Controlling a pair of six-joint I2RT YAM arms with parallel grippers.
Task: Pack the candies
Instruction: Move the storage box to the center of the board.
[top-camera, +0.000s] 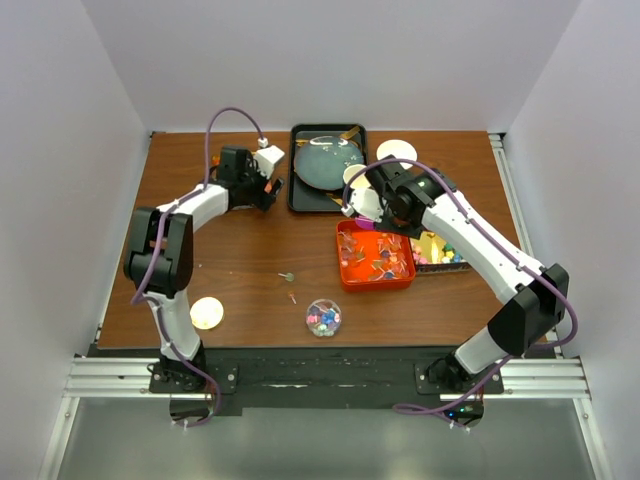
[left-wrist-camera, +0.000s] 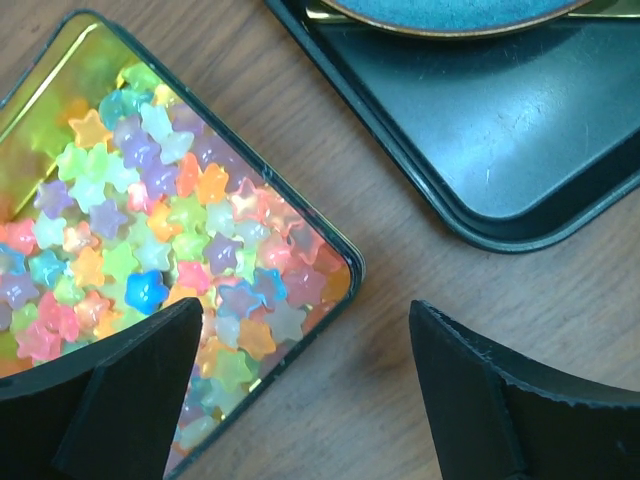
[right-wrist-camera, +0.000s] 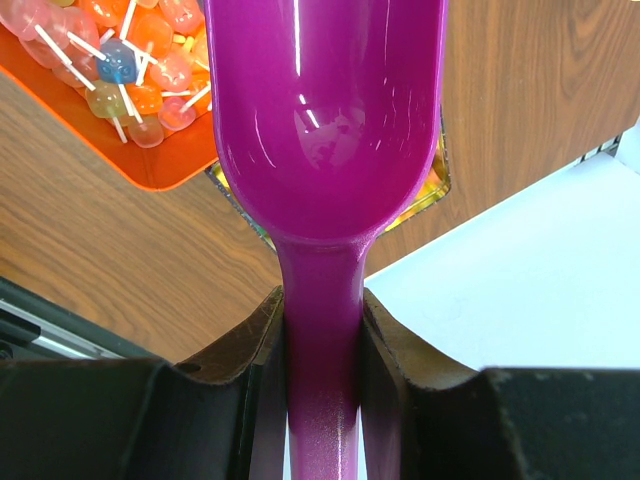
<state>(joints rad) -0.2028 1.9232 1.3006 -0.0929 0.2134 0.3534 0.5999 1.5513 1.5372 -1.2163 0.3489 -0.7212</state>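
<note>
pastel candies (left-wrist-camera: 150, 230) read as stars only from left wrist

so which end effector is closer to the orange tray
Right. The right end effector, gripping the purple scoop, is at the orange tray's far edge; the left end effector is farther left, beside the black tray.

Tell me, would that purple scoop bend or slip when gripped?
Probably stiff: the purple scoop looks like rigid moulded plastic. Its glossy handle could slip, though the right gripper pinches it from both sides. Likely light for its size, being plastic.
</note>
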